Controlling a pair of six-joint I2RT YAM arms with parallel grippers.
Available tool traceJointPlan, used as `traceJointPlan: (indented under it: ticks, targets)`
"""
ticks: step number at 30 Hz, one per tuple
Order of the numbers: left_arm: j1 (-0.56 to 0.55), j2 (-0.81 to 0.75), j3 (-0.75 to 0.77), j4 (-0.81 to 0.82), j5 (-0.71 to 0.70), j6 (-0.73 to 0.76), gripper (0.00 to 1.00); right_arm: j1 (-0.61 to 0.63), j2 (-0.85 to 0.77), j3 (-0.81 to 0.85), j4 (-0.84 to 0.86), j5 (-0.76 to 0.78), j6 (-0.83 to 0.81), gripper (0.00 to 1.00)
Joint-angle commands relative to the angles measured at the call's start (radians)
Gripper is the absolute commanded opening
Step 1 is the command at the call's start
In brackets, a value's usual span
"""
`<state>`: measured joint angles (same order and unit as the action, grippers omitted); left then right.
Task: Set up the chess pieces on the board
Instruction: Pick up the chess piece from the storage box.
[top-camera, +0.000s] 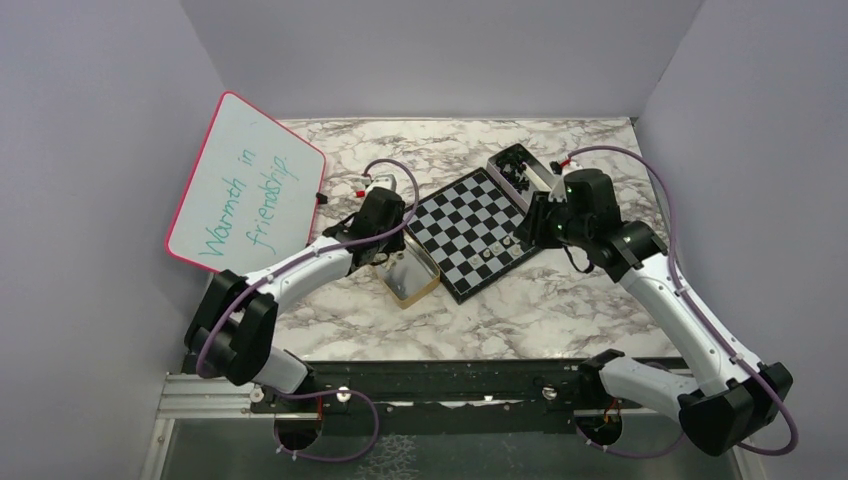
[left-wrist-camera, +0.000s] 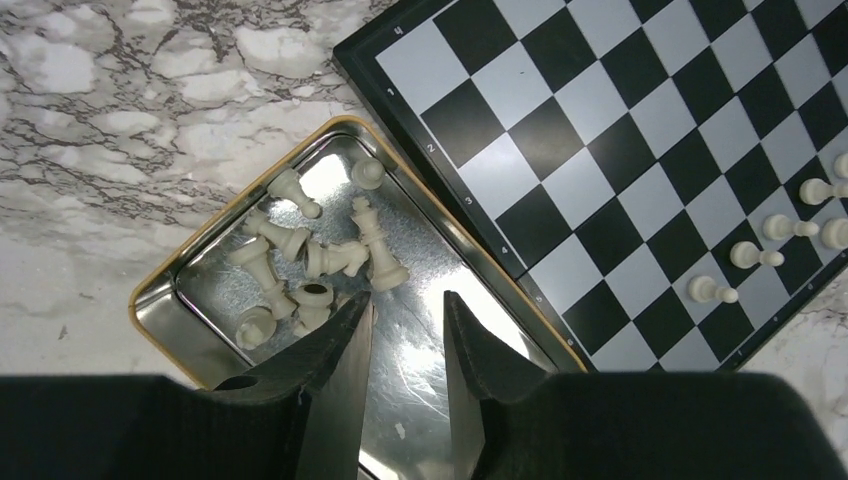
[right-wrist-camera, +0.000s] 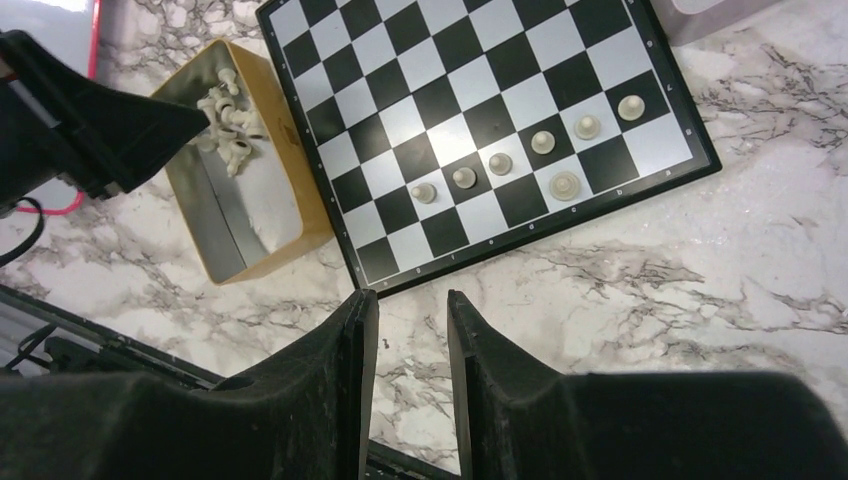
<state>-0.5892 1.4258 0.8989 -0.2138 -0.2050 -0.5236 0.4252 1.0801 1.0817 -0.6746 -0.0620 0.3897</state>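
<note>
black mounting rail (top-camera: 430, 385) at the near edge, both arm bases bolted on it. surface is a white marble-pattern table (top-camera: 560, 305) with grey veining, boxed in by plain pale lavender walls (top-camera: 430, 60) on three sides. left gripper (left-wrist-camera: 407, 300) released, fingers apart with nothing between them, hanging over the gold-rimmed tin (left-wrist-camera: 150, 300). tin sits right against the board's left edge and has a shiny metal floor; pale chess pieces (left-wrist-camera: 300, 255) lie jumbled at one end, most on their sides. right gripper (right-wrist-camera: 410, 296) also released and empty, over bare marble just off the board's near edge. board (top-camera: 462, 215) lies mid-table, turned corner-on to the arms, black-and-white chequer with a black rim. standing on it: six pale pawns (right-wrist-camera: 500, 163) in a line one row in from the edge on the right arm's side, and one wider pale piece (right-wrist-camera: 565, 185) alone on the edge row beside them. second tin (top-camera: 492, 160) at the board's far corner holds black pieces (top-camera: 517, 170), partly hidden by the right arm. writing: pink-framed whiteboard (top-camera: 245, 185) propped at the left wall, teal marker, "warmth in friendship". small white coordinate marks on the board rim, a 4 and a 2 readable from the left wrist, rest too small.
</note>
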Motion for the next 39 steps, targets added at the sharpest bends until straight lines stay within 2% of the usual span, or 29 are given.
traceJointPlan:
  ticks: [1,25,29,39]
  targets:
    - [0.002,0.069,0.007,0.056,-0.003,-0.033,0.33,-0.003,-0.034,-0.023,0.026,-0.048,0.023,0.36]
    - [0.003,0.273,0.070,0.061,0.014,0.004,0.32,-0.003,-0.051,-0.043,0.014,-0.042,0.032,0.36]
    - [0.003,0.286,0.076,0.053,0.027,0.014,0.23,-0.003,-0.050,-0.043,0.016,-0.038,0.029,0.36]
    - [0.004,0.217,0.095,-0.030,0.072,0.068,0.15,-0.003,-0.034,-0.051,0.030,-0.050,0.039,0.36]
